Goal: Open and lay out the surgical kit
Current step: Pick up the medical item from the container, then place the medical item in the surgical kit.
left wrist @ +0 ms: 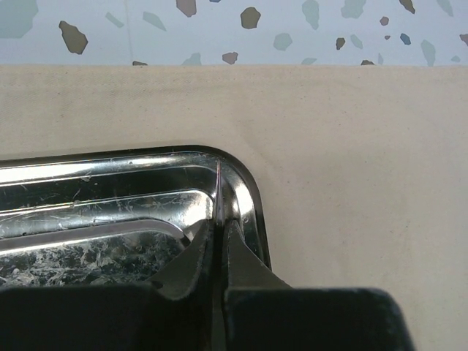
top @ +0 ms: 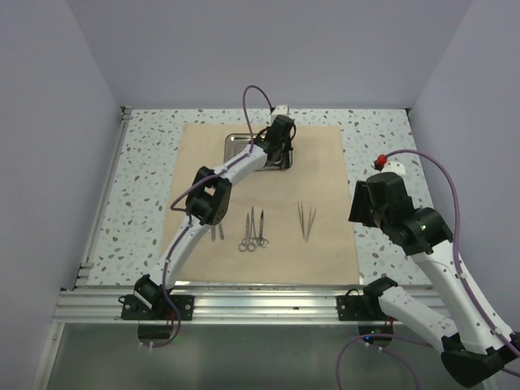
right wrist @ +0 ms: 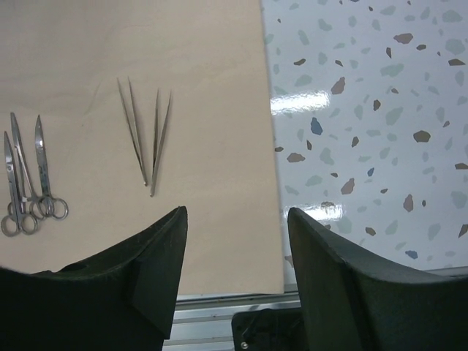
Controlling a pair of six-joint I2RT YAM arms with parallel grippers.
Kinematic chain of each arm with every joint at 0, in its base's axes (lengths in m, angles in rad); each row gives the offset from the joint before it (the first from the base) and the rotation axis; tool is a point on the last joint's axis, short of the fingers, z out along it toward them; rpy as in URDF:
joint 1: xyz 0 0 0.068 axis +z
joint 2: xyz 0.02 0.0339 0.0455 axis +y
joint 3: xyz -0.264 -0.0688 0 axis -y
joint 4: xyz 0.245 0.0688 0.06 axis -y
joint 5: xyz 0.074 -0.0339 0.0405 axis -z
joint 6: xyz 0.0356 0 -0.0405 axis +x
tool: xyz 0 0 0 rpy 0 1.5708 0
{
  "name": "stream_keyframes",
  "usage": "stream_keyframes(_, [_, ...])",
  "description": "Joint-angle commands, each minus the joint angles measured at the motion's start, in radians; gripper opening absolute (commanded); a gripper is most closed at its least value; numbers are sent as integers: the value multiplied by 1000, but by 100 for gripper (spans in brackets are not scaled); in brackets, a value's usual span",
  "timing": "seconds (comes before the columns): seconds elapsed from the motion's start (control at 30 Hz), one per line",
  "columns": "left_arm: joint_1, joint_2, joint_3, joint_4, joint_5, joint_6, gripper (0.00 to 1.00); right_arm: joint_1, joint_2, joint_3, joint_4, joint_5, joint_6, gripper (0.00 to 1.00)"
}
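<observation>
- Camera overhead: the beige cloth wrap (top: 325,162) is seen spread flat on the terrazzo table (top: 146,162), with the steel tray (top: 237,145) at its far end. The left gripper (top: 280,154) is set at the tray's right end. Scissors (top: 253,231) and tweezers (top: 306,219) are laid in a row nearer the arms. The right gripper (top: 366,207) is held just beside the cloth's right edge.
- Left wrist camera: the fingers (left wrist: 248,256) are clenched inside the tray by a rounded corner, apparently on a thin, pointed instrument. Only a thin, slick instrument is gripped, so it could slip out or swing if lifted quickly. If the tray is dragged, the cloth could be bunched up.
- Right wrist camera: the right gripper is released, its fingers wide apart and nothing between them, above the cloth's right edge. The tweezers and scissors lie well apart from it. These laid-out instruments could be shifted out of line if the cloth is pulled under them.
</observation>
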Motion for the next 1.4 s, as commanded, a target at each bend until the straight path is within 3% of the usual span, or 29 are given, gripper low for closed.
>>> stream_keyframes(0.0, [1,-69,3,11,18,8,0,1,-19,-9,30,8,-8,61])
stream_keyframes(0.3, [12,-273,-69,40,-11,10,0,0,-65,-11,48,-17,-11,60])
stream_keyframes(0.47, [-21,-484,-295,43,-23,-28,0,0,-88,-9,54,-15,-19,61])
stream_keyframes(0.73, [-248,-781,-807,88,-117,-145,0,0,-129,-26,60,-46,-13,61])
stream_keyframes(0.8, [-307,-822,-876,88,-129,-213,0,1,-148,-50,63,-57,-2,61])
stream_keyframes(1.0, [-421,-829,-1010,71,-186,-335,0,1,-226,-57,39,-68,13,61])
stream_keyframes(1.37, [-481,-679,-912,16,-290,-358,0,1,-299,-29,-66,-95,58,62])
